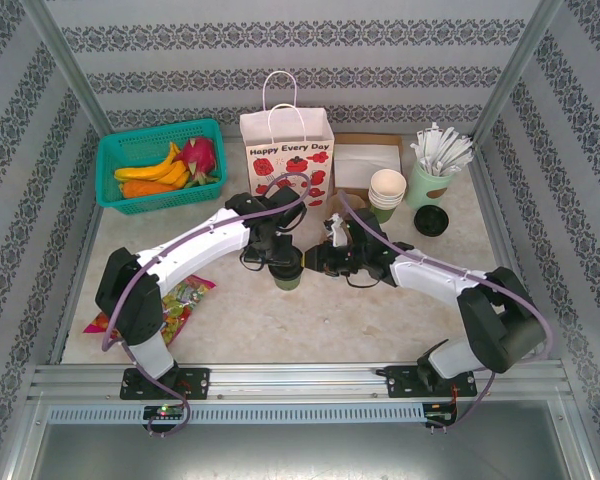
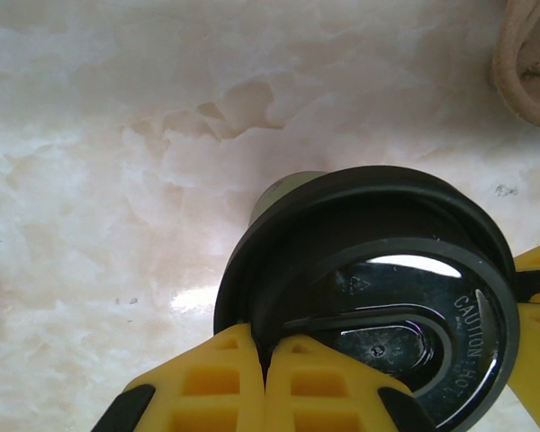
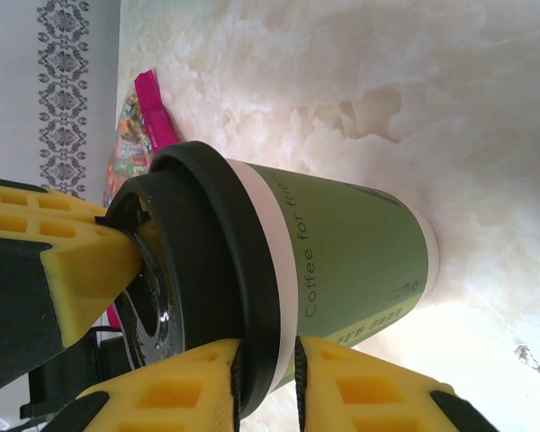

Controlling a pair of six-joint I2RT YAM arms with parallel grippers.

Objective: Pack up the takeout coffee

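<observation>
The takeout coffee stands upright mid-table, a green paper cup printed "Coffee for", under a black lid. My left gripper reaches over it from above. Its yellow fingers pinch the lid's raised rim, so the left gripper is shut on it. My right gripper comes in from the right side. In the right wrist view the right gripper has its pads closed on the lid's lower edge and the cup's white band.
A printed paper bag stands behind the cup. A teal basket of fruit is at back left. At back right are a napkin box, stacked paper cups, a pale cup of white sticks and a loose black lid. A snack packet lies front left.
</observation>
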